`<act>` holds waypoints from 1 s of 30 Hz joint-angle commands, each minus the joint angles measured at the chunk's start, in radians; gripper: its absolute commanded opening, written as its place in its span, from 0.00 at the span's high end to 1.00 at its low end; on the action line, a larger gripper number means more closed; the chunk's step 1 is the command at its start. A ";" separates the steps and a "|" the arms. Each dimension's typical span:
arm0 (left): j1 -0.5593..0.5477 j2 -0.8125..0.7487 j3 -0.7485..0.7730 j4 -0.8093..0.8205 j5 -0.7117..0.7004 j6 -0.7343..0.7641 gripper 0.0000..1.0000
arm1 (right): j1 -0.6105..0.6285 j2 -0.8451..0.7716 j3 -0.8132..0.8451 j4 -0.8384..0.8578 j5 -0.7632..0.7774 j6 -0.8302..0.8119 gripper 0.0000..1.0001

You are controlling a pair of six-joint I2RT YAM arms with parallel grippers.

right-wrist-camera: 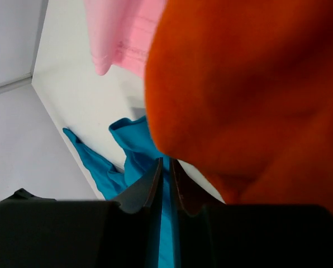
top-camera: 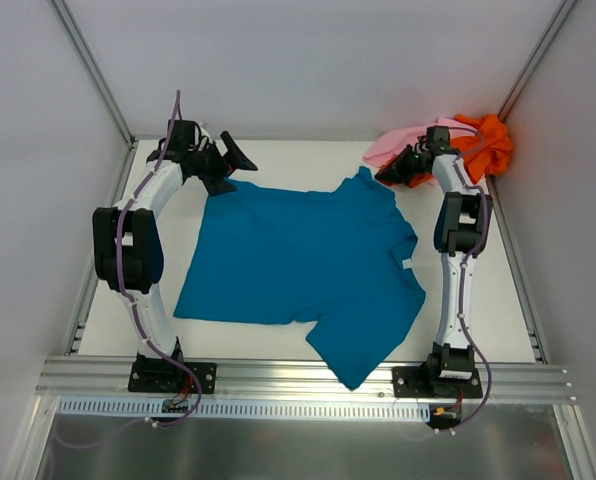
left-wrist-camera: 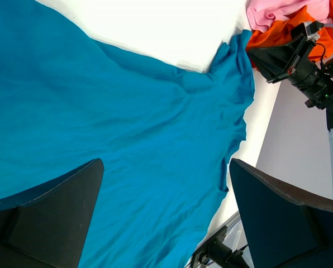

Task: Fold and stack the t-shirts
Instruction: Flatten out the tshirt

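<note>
White surface (top-camera: pixel 278 165) floors a booth of pale grey walls (top-camera: pixel 308 60), with an aluminium rail (top-camera: pixel 308 375) along the near edge where both arms are bolted.

The teal t-shirt (top-camera: pixel 298 260) is the biggest thing on it. It lies spread across the middle, reaching from under the left jaws to the right jaws. One sleeve trails over the rail, just beside the right arm's base.

The left arm (top-camera: pixel 128 250) curves up the left side. Its jaws are spread wide over the shirt's far left corner with nothing between the dark fingers (left-wrist-camera: pixel 49 218). They do not touch the cloth.

The right arm (top-camera: pixel 463 240) runs up the right side. Its jaws are pressed nearly together, and the fingers (right-wrist-camera: pixel 147 187) pinch a strip of teal cloth at the shirt's far right sleeve.

The orange t-shirt (top-camera: pixel 490 145) is bunched in the far right corner, just behind the right jaws. It crowds most of the right wrist camera's view.

The pink t-shirt (top-camera: pixel 398 142) is crumpled against the orange one, just beyond the right jaws.

A small white tag (top-camera: pixel 406 264) shows at the teal shirt's right edge, on the near side of the right jaws.
</note>
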 commanded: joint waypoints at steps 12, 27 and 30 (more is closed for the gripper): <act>0.014 0.018 0.050 0.008 0.047 0.017 0.01 | -0.008 -0.093 0.023 -0.026 0.021 -0.029 0.01; 0.014 -0.030 -0.048 0.247 0.087 -0.003 0.01 | 0.124 -0.426 0.091 -0.460 0.534 -0.435 0.01; 0.014 -0.031 -0.045 0.264 0.098 0.009 0.01 | 0.120 -0.557 0.011 -0.499 0.626 -0.484 0.00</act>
